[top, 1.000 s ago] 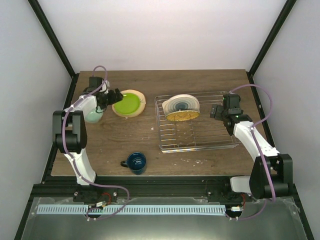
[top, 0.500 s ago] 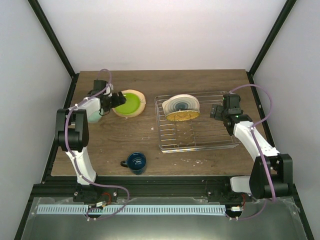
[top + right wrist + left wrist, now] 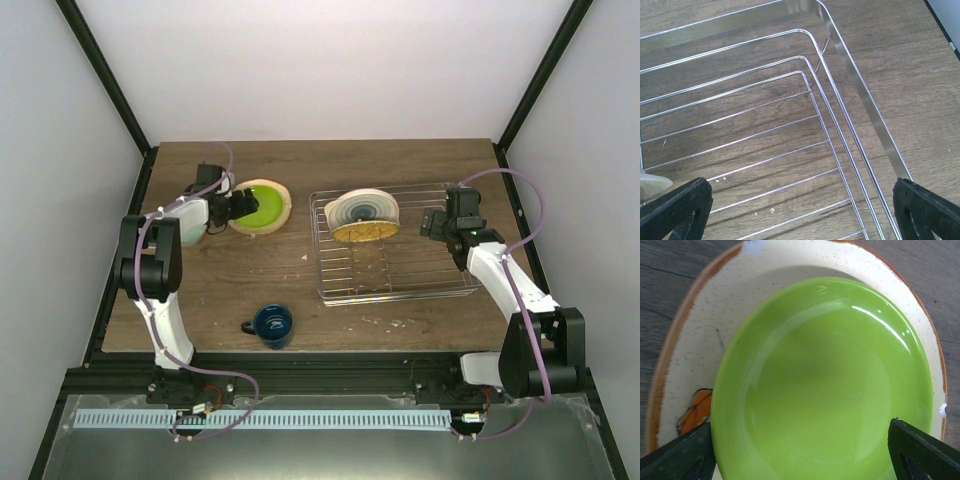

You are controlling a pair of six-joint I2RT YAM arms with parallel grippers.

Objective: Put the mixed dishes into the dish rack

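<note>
The left tool (image 3: 800, 450) is standing wide open, low over the bench (image 3: 250, 280), with its two dark fingers (image 3: 677, 455) reaching along either side of the lime green plate (image 3: 825, 375). The near edge of that plate is lying between the fingers. Whether either finger is touching the rim, the wrist view is not showing clearly. Nothing is being held.

Directly under the green plate, a larger tan plate (image 3: 695, 340) is lying flat on the bench. Its speckled cream face and brown rim are showing all around the green one, and part of an orange drawing (image 3: 695, 410) is peeking out beside the left finger.

The right tool (image 3: 802, 210) is also gaping fully open and carrying nothing. It is hovering above the end of the dish rack (image 3: 855, 95) nearest to it, apart from the wires, and bare wood is showing through the rack below.

Further along the rack from the right tool, two plates are standing on edge among the tines, leaning together: a cream plate with teal rings (image 3: 365, 210) and a yellow-orange plate (image 3: 365, 233) just in front of it.

A dark blue mug (image 3: 272, 322) is sitting upright on the bench, well apart from both tools, between the arms' bases and outside the rack.
</note>
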